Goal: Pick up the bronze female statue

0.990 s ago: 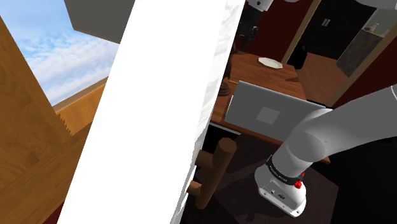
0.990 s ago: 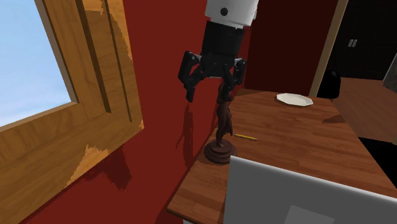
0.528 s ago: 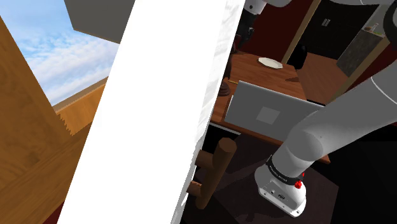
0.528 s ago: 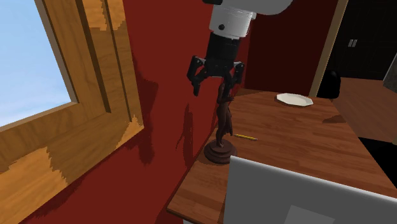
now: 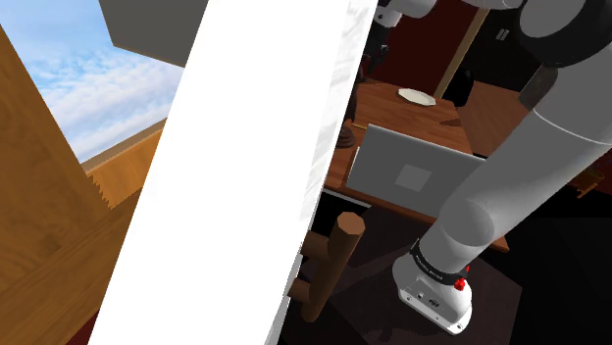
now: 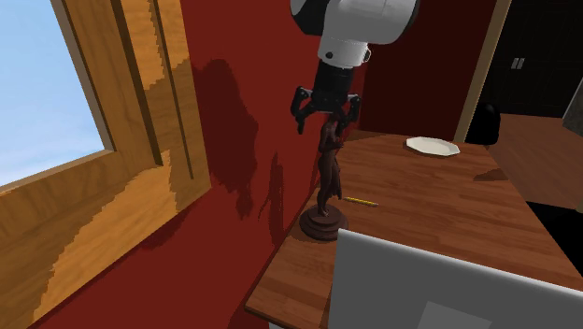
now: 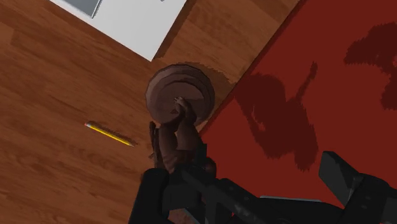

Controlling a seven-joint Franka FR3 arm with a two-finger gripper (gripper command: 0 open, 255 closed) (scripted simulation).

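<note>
Shoulder view: the white arm (image 5: 520, 167) rises from its base at the lower right and bends up and to the left over a wooden counter (image 5: 387, 116). A broad white panel (image 5: 235, 176) slants across the middle. On the counter lie a white plate (image 5: 416, 96) and a flat grey slab (image 5: 412, 172). From here I cannot tell how the jaws stand.

Second exterior view: this one gives the whole height of the dark brown statue (image 6: 327, 173). It stands upright on its round base at the counter's corner, close to the red wall (image 6: 252, 121), with a yellow pencil (image 6: 360, 201) just beside the base and the grey slab nearer the camera. The gripper (image 6: 328, 120) hangs straight down over the statue's head. The jaws are spread wide, one finger on either side of the head, and they do not clasp it. A wooden window frame (image 6: 140, 140) fills the wall to this view's left.

Wrist view: looking down the figure, the base appears as a round disc on the counter's edge, with the red wall beside it. The jaws stand far apart. The statue's upper part lies right up against one finger (image 7: 153, 197), well apart from the other. Whether it touches that finger I cannot tell.
</note>
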